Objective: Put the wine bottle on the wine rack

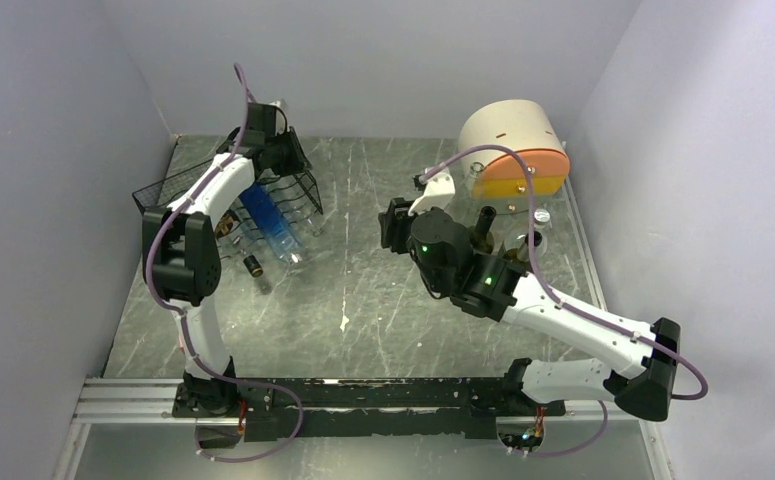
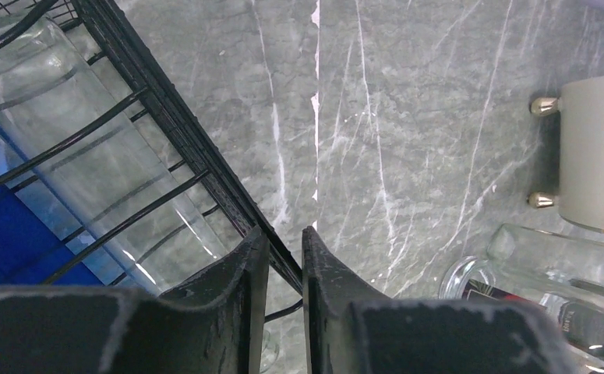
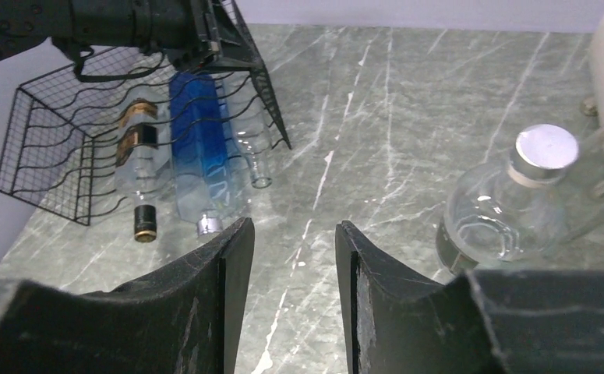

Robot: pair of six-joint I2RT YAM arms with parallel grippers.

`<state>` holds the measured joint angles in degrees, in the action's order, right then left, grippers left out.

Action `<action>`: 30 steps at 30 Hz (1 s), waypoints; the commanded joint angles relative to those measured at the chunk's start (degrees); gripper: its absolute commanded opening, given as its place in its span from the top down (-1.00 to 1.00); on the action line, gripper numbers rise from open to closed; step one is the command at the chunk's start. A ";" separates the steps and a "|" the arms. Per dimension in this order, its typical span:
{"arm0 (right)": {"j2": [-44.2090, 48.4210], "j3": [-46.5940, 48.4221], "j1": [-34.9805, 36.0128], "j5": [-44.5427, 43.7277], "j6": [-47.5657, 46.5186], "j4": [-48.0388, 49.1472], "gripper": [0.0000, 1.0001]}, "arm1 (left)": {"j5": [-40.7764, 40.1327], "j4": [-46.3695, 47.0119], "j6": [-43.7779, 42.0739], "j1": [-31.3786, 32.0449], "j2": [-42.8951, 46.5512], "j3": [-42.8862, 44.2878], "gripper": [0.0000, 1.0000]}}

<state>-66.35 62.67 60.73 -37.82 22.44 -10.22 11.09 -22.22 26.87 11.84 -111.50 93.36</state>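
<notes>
Left gripper [image 2: 283,240] is clamped on the wine rack's [image 3: 57,156] right edge wire, probably steadying it. Right gripper [image 3: 292,230], part-open and empty, hovers near the clear wine bottle [image 3: 509,210] on the right.

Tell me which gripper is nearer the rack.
Left. The left gripper is shut on an end wire of the rack; the right gripper is open over the table, well apart from it.

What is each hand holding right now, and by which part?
The left hand pinches the wine rack by its thick edge wire; the right hand holds nothing, its jaws apart.
</notes>
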 commanded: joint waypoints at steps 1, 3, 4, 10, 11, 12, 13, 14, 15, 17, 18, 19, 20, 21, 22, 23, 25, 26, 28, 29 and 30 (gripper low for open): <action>1.46 2.41 -1.20 -4.91 -0.53 -2.39 0.09 | 8.32 3.97 2.82 2.93 -1.24 3.05 0.54; 1.40 3.16 -2.19 -6.10 -0.53 -3.81 0.11 | 8.91 3.60 2.92 4.12 -2.06 4.89 0.55; 1.46 3.63 -2.96 -6.69 -0.44 -5.05 0.12 | 9.28 3.47 2.92 4.63 -2.50 5.80 0.55; 3.20 5.83 -8.89 -8.61 -0.19 -10.42 0.14 | 10.95 4.34 4.68 6.71 -5.19 9.20 0.56; 3.63 6.28 -9.79 -9.09 -0.39 -11.27 0.14 | 11.39 4.82 5.13 6.93 -5.54 9.51 0.56; 3.92 6.55 -10.57 -9.96 -0.59 -12.21 0.14 | 12.02 5.32 5.57 7.14 -5.90 9.88 0.55; 4.20 6.92 -11.27 -11.14 -0.68 -13.44 0.13 | 12.76 5.94 6.08 7.35 -6.26 10.25 0.55; 4.36 7.44 -11.83 -12.58 -0.55 -14.94 0.11 | 13.71 6.73 6.72 7.61 -6.65 10.62 0.53; 4.51 7.91 -12.36 -14.06 -0.43 -16.47 0.08 | 14.84 7.69 7.28 7.75 -6.89 10.77 0.53; 5.06 8.73 -13.13 -17.40 0.08 -19.47 -0.01 | 19.53 12.34 8.49 7.93 -7.25 10.42 0.53; 5.46 8.92 -13.32 -18.92 0.53 -21.03 -0.05 | 23.08 14.20 9.25 7.94 -7.50 10.33 0.52; 5.80 8.95 -13.59 -19.77 1.04 -22.97 -0.10 | 25.03 15.44 9.79 7.94 -7.76 10.46 0.50; 6.11 8.96 -13.92 -21.54 1.36 -24.20 -0.13 | 26.28 16.09 9.98 7.94 -8.03 10.88 0.47; 6.36 8.91 -14.20 -22.52 1.91 -25.78 -0.16 | 26.98 16.16 9.85 7.94 -8.37 11.39 0.43; 6.51 8.81 -14.46 -23.16 2.66 -27.20 -0.19 | 27.45 15.99 9.72 7.94 -8.64 12.04 0.40; 6.58 8.74 -14.76 -23.50 3.37 -28.70 -0.21 | 27.52 15.51 9.58 7.87 -8.83 12.67 0.38; 6.58 8.38 -15.17 -23.67 4.96 -30.93 -0.25 | 27.26 14.59 9.04 7.94 -8.92 13.91 0.32; 6.66 8.08 -15.32 -23.35 5.50 -31.51 -0.26 | 27.08 14.23 8.70 7.90 -8.79 14.21 0.26; 6.67 7.32 -15.42 -21.84 5.84 -31.91 -0.27 | 25.45 12.91 7.52 7.89 -8.21 14.66 0.15; 6.55 7.06 -15.61 -21.33 6.17 -32.17 -0.27 | 24.33 11.87 6.62 7.89 -7.81 14.88 0.10; 6.47 6.82 -15.76 -21.05 6.41 -32.55 -0.28 | 23.07 10.55 5.62 7.89 -7.34 15.22 0.04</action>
<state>-60.20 70.28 45.65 -58.08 26.17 -38.89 31.38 -15.75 34.00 18.26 -121.75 103.83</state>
